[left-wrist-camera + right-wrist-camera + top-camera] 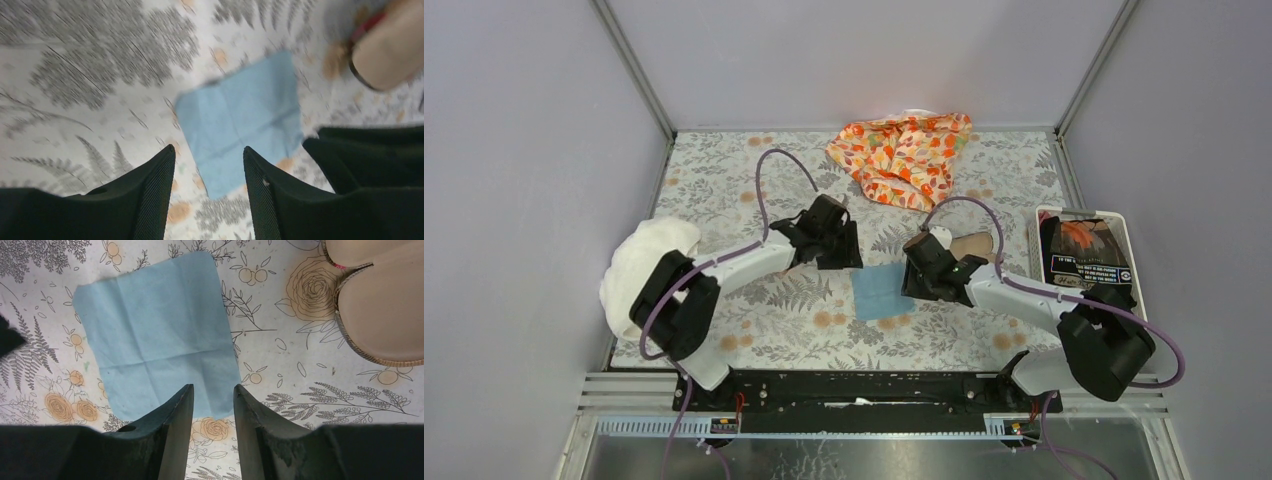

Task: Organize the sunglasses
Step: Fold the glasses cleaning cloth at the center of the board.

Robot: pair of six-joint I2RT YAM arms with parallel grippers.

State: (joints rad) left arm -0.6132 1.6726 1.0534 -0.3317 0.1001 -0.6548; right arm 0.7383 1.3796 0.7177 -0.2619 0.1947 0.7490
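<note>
A small square light-blue cloth (882,291) lies flat near the middle of the table's grey-and-orange floral covering (724,180), between the two arms. The left gripper (209,149) hangs over the cloth's left side with its black fingers spread and nothing between them. Its wrist view is blurred. The right gripper (213,386) hangs at the cloth's right edge, its fingers parted by a narrower gap, also empty. Whether either gripper touches the cloth cannot be told.

Just right of the cloth and beyond the right gripper, an oblong brown plaid case (385,305) lies open, showing the beige lining of both halves. The thin orange-pink sunglasses cannot be made out for certain. Only a small pink-red sliver (341,265) shows where the two halves of the case meet, and what it is cannot be told.

At the far edge, centre, lies a crumpled orange leaf-print fabric (902,155). A bunched white towel (646,262) sits at the left edge beside the left arm. A white basket (1084,211) at the right edge holds a dark printed packet (1084,255).
</note>
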